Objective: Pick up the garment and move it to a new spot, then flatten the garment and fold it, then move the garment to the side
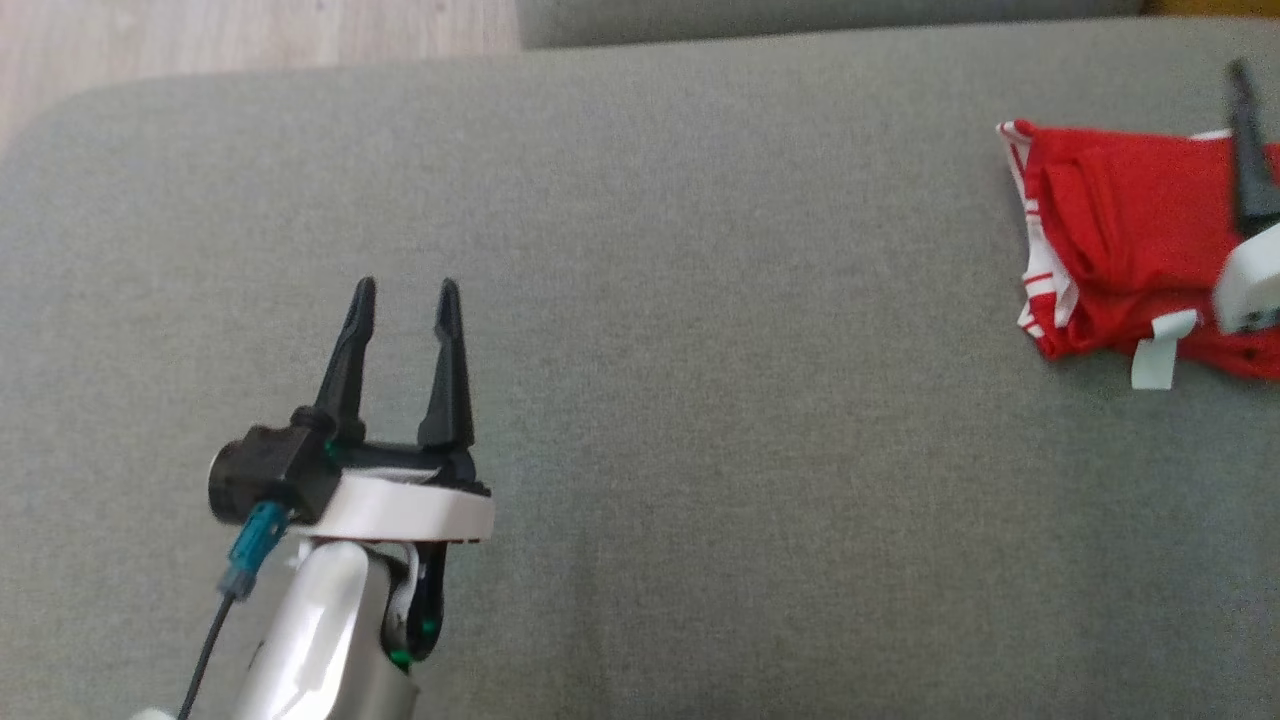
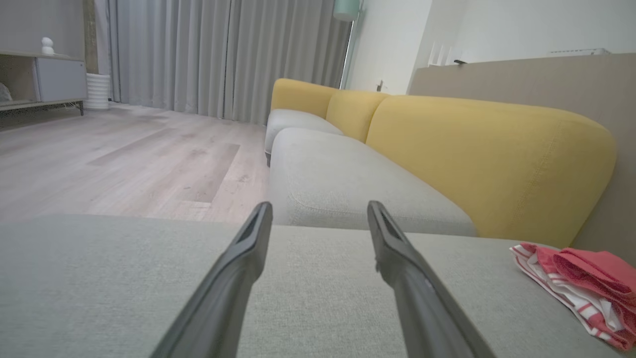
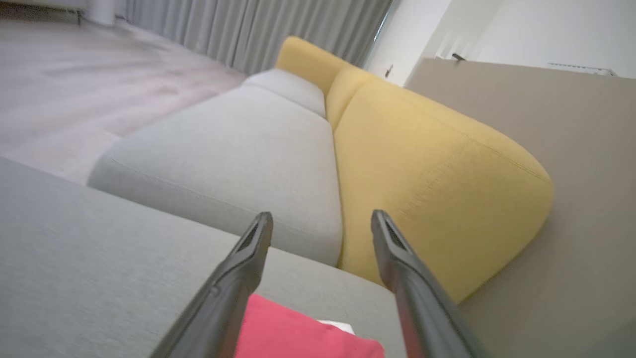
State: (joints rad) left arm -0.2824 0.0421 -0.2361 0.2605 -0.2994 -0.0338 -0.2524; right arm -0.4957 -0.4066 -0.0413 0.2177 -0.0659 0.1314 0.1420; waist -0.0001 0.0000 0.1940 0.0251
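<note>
The garment (image 1: 1120, 240) is red with white striped trim and a white tag, lying bunched in a rough fold on the grey cushion (image 1: 700, 400) at the far right. In the left wrist view the garment (image 2: 586, 278) lies off to the right. My left gripper (image 1: 406, 290) is open and empty above the cushion's lower left, well away from the garment. One dark finger (image 1: 1248, 150) of my right arm rises over the garment at the frame's right edge. My right gripper (image 3: 320, 219) is open, with the red garment (image 3: 298, 333) just below, between its fingers and not gripped.
A second grey seat cushion (image 2: 348, 184) adjoins the far edge, with a yellow backrest (image 2: 487, 154) beside it. A beige panel (image 3: 571, 199) stands to the right of the garment. Wooden floor (image 2: 124, 164) and grey curtains (image 2: 208, 54) lie beyond.
</note>
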